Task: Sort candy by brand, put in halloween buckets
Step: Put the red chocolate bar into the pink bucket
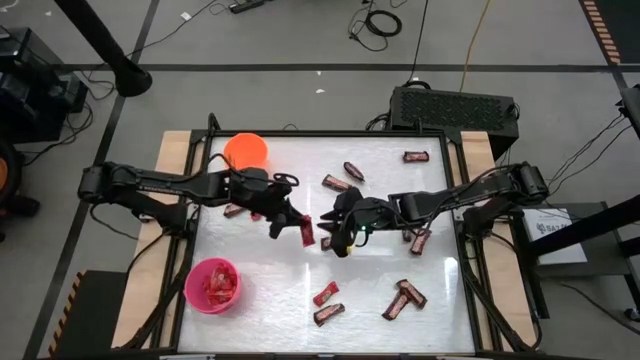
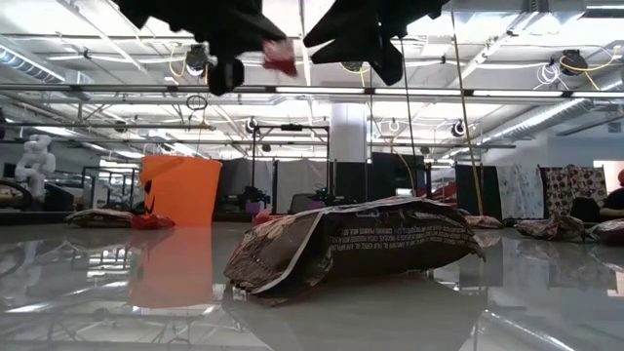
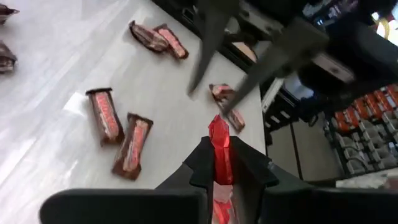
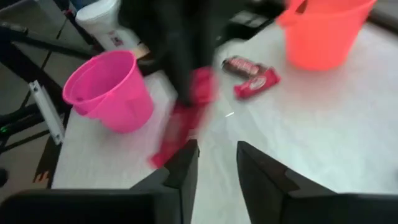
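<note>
My left gripper (image 1: 293, 226) is above the table's middle, shut on a bright red candy bar (image 1: 306, 233); the bar also shows in the left wrist view (image 3: 219, 144) and the low view (image 2: 281, 57). My right gripper (image 1: 336, 236) is open and empty, just right of it and facing it; its fingers (image 4: 214, 167) point toward the red bar. The orange bucket (image 1: 246, 150) stands at the far left. The pink bucket (image 1: 212, 285) stands at the near left and holds red bars. A dark brown bar (image 2: 361, 244) lies flat on the table. My left gripper pinches the red bar between its two fingers, about mid-length (image 3: 221, 165). The bar lies across the fingertips, and its free end (image 3: 217, 127) hangs down toward the near side. The fingers slant down toward the table's right. The bar is lifted clear of the table.
Loose bars lie scattered: some at the far middle (image 1: 337, 183) and far right (image 1: 416, 156), one by my right arm (image 1: 420, 240), several at the near side (image 1: 325, 294) (image 1: 404, 298), and some near the orange bucket (image 1: 235, 210). The two grippers are close together.
</note>
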`<state>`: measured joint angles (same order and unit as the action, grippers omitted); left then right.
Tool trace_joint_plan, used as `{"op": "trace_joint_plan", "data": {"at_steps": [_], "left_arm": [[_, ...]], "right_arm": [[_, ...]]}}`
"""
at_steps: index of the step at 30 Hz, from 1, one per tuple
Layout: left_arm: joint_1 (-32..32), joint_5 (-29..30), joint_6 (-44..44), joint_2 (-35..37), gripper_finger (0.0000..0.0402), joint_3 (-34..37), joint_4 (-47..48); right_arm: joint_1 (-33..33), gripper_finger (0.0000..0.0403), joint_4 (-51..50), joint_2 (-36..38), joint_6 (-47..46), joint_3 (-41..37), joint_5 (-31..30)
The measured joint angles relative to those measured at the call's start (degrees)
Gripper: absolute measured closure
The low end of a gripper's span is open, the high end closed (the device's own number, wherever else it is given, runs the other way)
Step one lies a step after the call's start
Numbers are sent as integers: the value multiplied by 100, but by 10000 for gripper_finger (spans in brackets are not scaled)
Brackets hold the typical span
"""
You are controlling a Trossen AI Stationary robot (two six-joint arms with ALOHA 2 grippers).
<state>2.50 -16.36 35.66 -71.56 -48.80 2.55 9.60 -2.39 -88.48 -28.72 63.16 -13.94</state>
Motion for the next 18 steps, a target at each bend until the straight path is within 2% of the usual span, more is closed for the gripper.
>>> {"op": "trace_joint_plan", "data": {"at_steps": [3, 9, 14, 18], "left_arm": [[22, -293, 2, 339, 364, 0, 580], [-346, -1910, 338, 1020, 364, -6, 2329], [-1112, -2051, 972, 1475, 364, -4, 4078], [-1692, -1773, 1489, 1611, 364, -2, 5118]], "right_arm": [[-40, 274, -20, 12, 144, 0, 9], [-170, 243, -184, -21, 158, 0, 38], [-261, 230, -330, -30, 158, 0, 41], [-354, 227, -282, -32, 276, 0, 44]]}}
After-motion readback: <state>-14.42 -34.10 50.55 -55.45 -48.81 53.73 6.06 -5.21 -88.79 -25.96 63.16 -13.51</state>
